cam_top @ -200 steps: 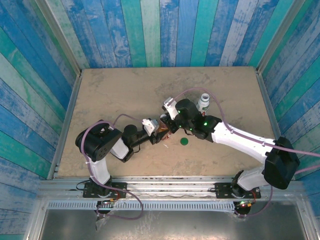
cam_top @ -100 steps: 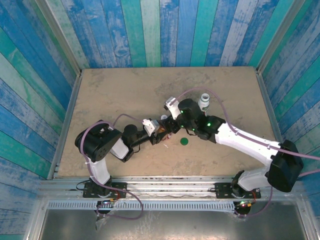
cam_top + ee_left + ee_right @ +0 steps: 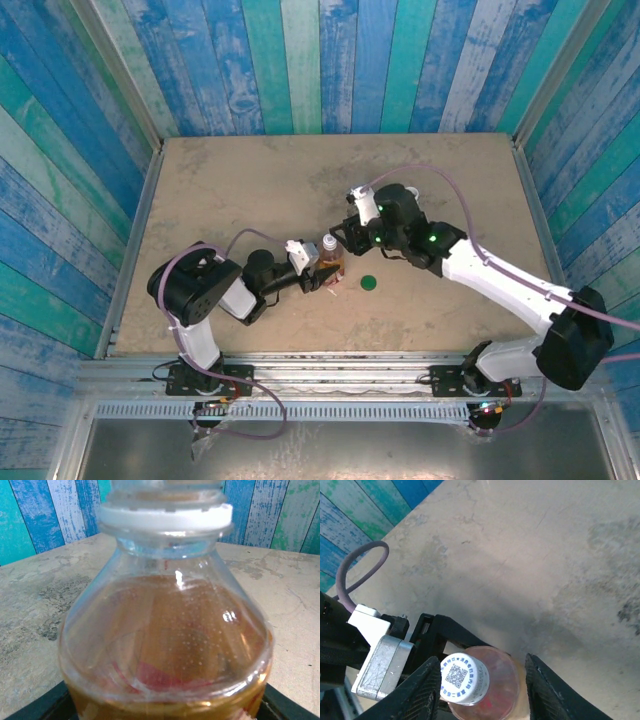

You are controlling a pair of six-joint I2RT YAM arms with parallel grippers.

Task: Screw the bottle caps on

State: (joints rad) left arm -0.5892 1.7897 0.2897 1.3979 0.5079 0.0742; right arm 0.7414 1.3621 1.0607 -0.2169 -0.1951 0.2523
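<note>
The clear bottle (image 3: 331,262) of amber liquid stands near the table's middle, and my left gripper (image 3: 318,270) holds it around its body. The white cap (image 3: 329,243) sits on its neck. From the left wrist, the bottle (image 3: 165,630) is very close, with the cap's rim (image 3: 165,516) at the top. My right gripper (image 3: 344,237) hovers open just right of the cap. Seen from the right wrist, the printed cap (image 3: 463,678) and bottle (image 3: 500,680) lie between my right gripper's (image 3: 482,664) spread fingers, not touching them. The dark green cap (image 3: 369,283) lies flat on the table. The white bottle is hidden.
Blue and green plank walls close in the table on three sides. Bare tan tabletop (image 3: 240,190) stretches behind and left of the arms. The right arm (image 3: 480,270) crosses the right half of the table. A purple cable (image 3: 355,575) loops over the left gripper.
My right gripper has opened and drawn back up and to the right off the amber bottle, leaving the white cap on its neck. The right arm now covers the white bottle.
</note>
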